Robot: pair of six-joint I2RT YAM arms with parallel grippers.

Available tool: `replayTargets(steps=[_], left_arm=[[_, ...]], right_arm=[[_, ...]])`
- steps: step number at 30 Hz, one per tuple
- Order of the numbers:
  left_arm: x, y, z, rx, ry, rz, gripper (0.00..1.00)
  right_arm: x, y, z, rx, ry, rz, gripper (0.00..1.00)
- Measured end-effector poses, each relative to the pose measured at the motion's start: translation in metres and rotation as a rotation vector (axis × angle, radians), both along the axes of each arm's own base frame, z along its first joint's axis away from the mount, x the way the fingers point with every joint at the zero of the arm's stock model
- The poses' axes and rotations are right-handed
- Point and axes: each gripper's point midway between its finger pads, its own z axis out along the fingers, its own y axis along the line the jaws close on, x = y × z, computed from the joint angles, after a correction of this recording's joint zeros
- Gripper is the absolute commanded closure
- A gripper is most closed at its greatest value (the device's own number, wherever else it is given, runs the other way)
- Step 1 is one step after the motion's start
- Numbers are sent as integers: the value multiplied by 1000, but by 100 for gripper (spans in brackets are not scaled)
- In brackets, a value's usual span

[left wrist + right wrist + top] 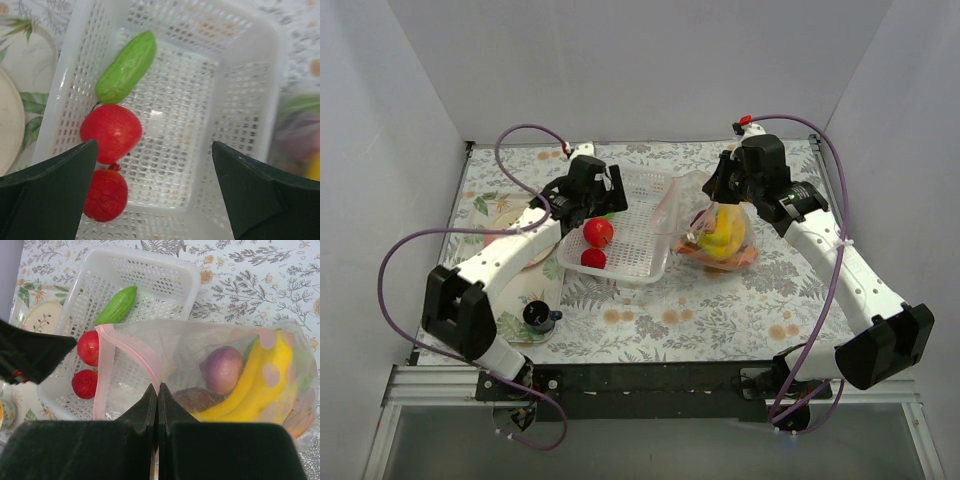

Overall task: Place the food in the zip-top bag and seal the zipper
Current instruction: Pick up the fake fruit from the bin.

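Note:
My left gripper (598,203) (155,145) hangs open over the white basket (650,268) (280,75), nothing between its fingers. Below it in the basket lie a green cucumber (126,66), a red apple (599,232) (111,132) and a small red tomato (593,258) (105,195). Right of the basket, the clear zip-top bag (712,228) (200,345) holds a yellow banana bunch (260,380), a purple onion (222,369) and something orange (745,258). My right gripper (717,186) (158,388) is shut on the pink zipper (131,346), holding the bag's mouth up toward the basket.
Floral plates (505,215) (10,115) lie left of the basket, beside my left arm. A small black round object (538,317) sits near the front left. Grey walls close in the patterned table on three sides.

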Motion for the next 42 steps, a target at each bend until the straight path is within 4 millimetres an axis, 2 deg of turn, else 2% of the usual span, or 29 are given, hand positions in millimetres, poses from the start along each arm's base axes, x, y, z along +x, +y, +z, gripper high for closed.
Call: replayTargets(steps=[3, 5, 7, 14, 21, 25, 33, 37, 38, 40, 41, 42], left_arm=[[8, 7, -45, 82, 94, 24, 2], [11, 12, -63, 115, 132, 35, 2], [14, 14, -72, 134, 151, 44, 2], [20, 15, -86, 142, 165, 61, 3], [19, 17, -98, 152, 179, 69, 6], [12, 21, -113, 168, 208, 71, 6], [13, 19, -145, 189, 266, 77, 8], [14, 17, -149, 189, 271, 77, 17], [16, 16, -149, 187, 269, 77, 26], [19, 14, -148, 181, 264, 78, 34], [19, 14, -148, 178, 263, 77, 37], [19, 13, -148, 177, 263, 75, 32]], right_arm=[[0, 0, 0, -1, 1, 0, 99], [0, 0, 0, -1, 0, 0, 99], [0, 0, 0, -1, 0, 0, 99], [-1, 0, -1, -3, 3, 1, 99], [-1, 0, -1, -5, 5, 3, 99], [-1, 0, -1, -4, 6, 6, 99], [-2, 1, -1, -2, 6, 9, 99], [-2, 1, -1, -2, 6, 9, 99], [-2, 1, -1, -2, 6, 9, 99], [-2, 1, -1, -2, 6, 9, 99], [-2, 1, -1, -2, 6, 9, 99], [-2, 1, -1, -3, 6, 9, 99]])
